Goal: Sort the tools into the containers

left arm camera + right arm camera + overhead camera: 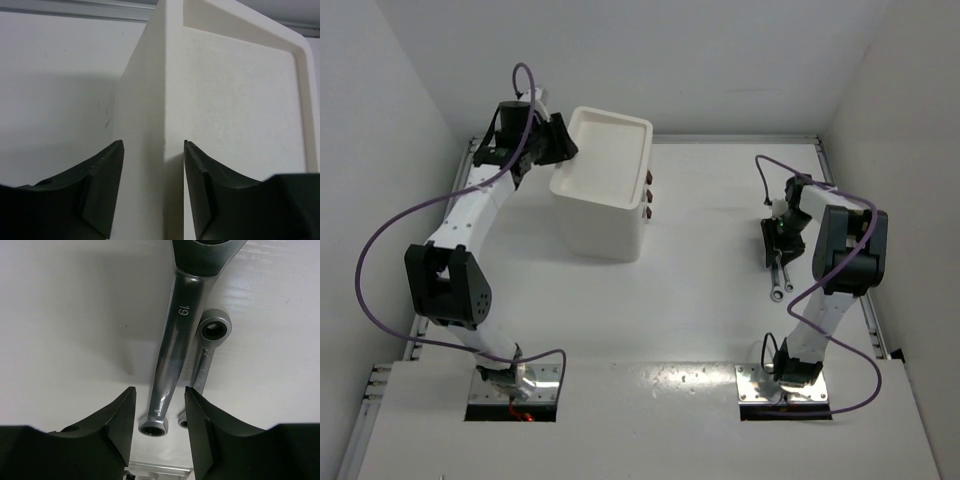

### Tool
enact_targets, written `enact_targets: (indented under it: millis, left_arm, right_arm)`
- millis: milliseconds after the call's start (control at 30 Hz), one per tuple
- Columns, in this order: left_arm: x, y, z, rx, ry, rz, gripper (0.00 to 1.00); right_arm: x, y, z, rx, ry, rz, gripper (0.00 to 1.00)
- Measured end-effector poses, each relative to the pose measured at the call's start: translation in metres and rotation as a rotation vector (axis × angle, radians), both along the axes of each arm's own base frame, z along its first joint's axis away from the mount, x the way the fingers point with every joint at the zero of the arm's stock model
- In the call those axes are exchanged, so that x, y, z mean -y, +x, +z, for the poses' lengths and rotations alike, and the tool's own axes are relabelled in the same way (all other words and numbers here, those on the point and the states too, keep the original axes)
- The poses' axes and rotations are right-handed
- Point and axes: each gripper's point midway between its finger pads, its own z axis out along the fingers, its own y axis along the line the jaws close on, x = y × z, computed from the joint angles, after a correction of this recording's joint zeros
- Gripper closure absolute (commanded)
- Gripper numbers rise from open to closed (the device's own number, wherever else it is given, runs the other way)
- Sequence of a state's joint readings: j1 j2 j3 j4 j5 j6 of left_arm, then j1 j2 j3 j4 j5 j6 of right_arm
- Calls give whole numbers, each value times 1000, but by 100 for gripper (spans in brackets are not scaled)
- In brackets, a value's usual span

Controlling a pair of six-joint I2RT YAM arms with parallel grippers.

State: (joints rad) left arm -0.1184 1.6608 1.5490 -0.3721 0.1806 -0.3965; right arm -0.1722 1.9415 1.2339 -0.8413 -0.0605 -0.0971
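The white cabinet stands at the back left, and its shallow tray top shows no tools. Its drawers show small dark red handles. My left gripper straddles the tray's left rim, one finger outside the wall and one inside, and the rim only partly fills the gap of the left gripper. Two silver wrenches lie side by side at the right. My right gripper hovers open over them. In the right wrist view my gripper has its fingers either side of the larger wrench, marked 19, with the smaller wrench beside it. Pliers and screwdrivers are out of view.
White walls enclose the table on the left, back and right. A metal rail runs along the back edge and another along the right edge. Purple cables loop off both arms.
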Motion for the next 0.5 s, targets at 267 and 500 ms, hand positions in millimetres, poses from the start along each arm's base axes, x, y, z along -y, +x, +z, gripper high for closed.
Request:
enact_targets:
  millis: [267, 500]
  left_arm:
    - [14, 2, 34, 55, -24, -33, 24]
    - [23, 8, 116, 240, -39, -37, 22]
  right_arm:
    - [-3, 2, -1, 7, 1, 10, 56]
    - [-9, 3, -6, 14, -13, 34, 60]
